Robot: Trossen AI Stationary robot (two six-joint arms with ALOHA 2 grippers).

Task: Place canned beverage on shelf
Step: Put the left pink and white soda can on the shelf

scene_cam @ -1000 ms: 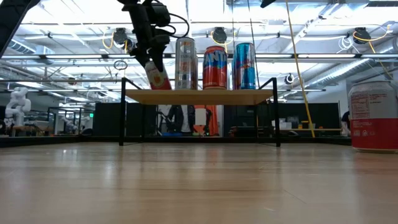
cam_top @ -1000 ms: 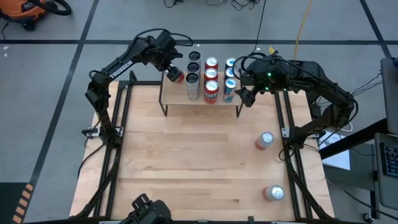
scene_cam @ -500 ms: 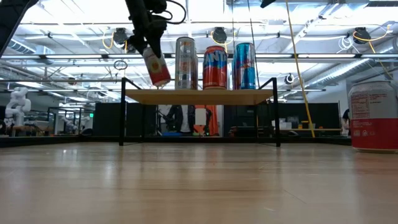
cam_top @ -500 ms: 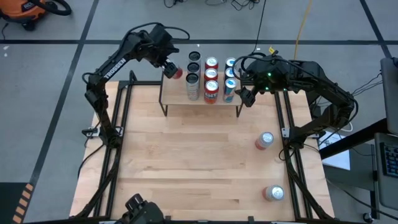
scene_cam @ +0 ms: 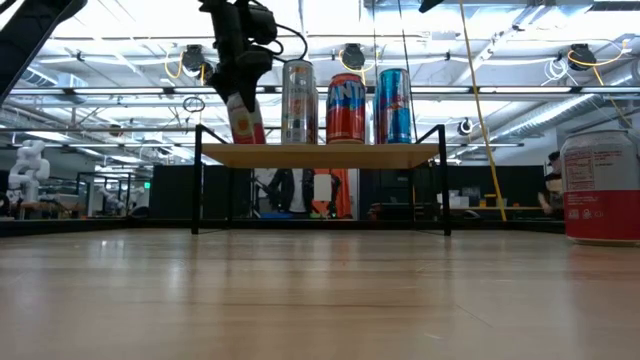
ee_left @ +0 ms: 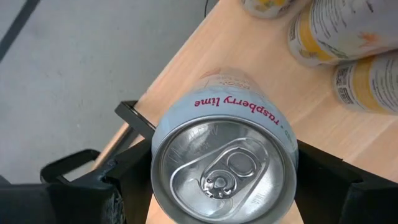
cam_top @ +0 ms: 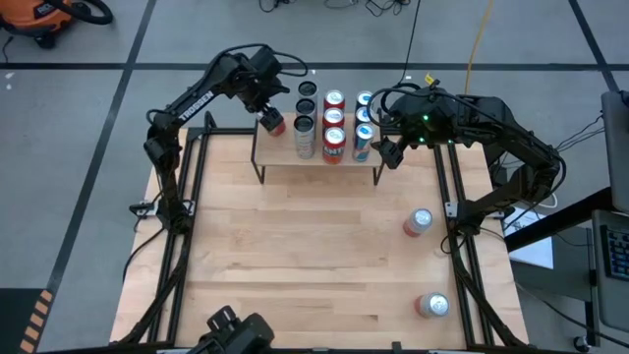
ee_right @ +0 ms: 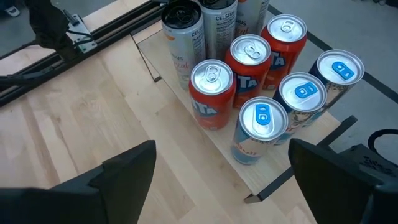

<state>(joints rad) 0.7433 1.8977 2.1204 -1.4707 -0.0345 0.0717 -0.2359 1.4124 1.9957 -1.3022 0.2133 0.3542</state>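
Can [cam_top: 272, 123] lowered, left arm [cam_top: 201, 93] overhead.

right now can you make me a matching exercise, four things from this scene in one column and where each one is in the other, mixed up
Things:
1. raspberry lime can
2. right gripper
3. blue cans
4. two spare cans

Places:
A. standing on the shelf at its right end
B. on the table, right side, off the shelf
C. held by the left gripper over the shelf's left end
D. open, empty, beside the shelf's right end

Pairs: 1-C, 2-D, 3-A, 4-B
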